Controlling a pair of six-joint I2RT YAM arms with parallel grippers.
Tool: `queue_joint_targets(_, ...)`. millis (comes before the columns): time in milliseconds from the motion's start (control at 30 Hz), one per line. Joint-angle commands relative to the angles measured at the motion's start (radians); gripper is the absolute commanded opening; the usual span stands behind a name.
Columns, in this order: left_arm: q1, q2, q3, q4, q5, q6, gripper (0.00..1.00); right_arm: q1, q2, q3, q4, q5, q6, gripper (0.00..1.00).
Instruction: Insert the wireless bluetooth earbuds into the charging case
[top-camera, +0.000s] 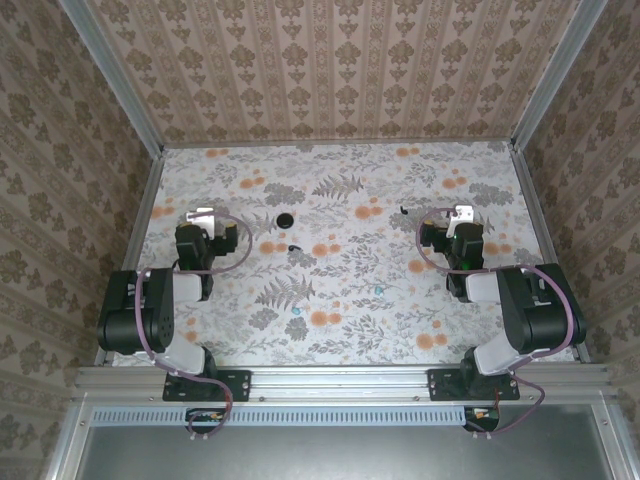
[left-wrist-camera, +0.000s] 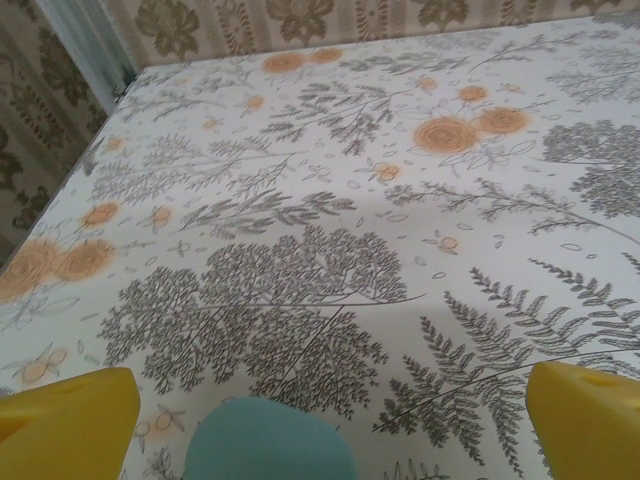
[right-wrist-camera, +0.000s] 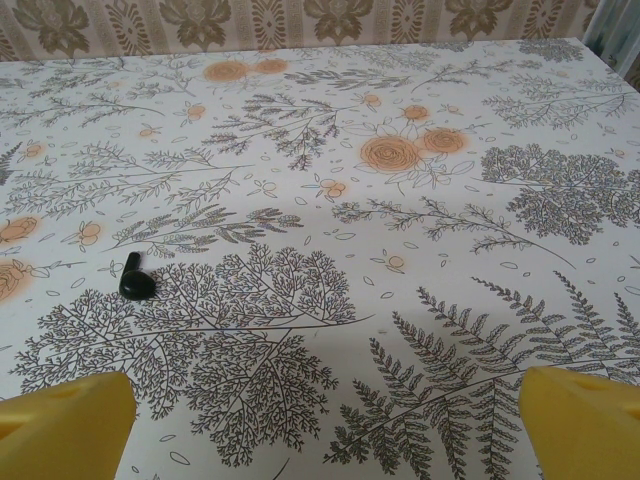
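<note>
The teal charging case (left-wrist-camera: 270, 443) lies at the bottom edge of the left wrist view, between the yellow fingers (left-wrist-camera: 70, 420) of my left gripper (left-wrist-camera: 330, 412), nearer the left one and touching neither. Its lower part is cut off. That gripper (top-camera: 203, 214) is open at the table's left. One black earbud (right-wrist-camera: 135, 284) lies on the floral cloth, ahead and to the left of my open right gripper (right-wrist-camera: 325, 425); from above that earbud (top-camera: 402, 210) sits just left of the right gripper (top-camera: 462, 213). A second earbud (top-camera: 294, 248) lies near the middle of the table.
A flat black round disc (top-camera: 285, 218) rests on the cloth between the two arms, closer to the left one. Metal frame rails (top-camera: 140, 215) and patterned walls (top-camera: 330, 70) close the table on three sides.
</note>
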Motion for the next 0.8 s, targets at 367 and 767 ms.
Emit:
queue_joint_targets(367, 0.162, -0.163, 0.452, -1.024, -0.036, -0.401, 1.00, 0.002, -0.205, 0.304, -0.646, -0.125, 0.028, 1.00)
queue_joint_targets(767, 0.228, 0.047, 0.673, -1.356, 0.142, -0.543, 0.97, 0.081, -0.284, 0.496, -1.048, -0.204, 0.213, 1.00)
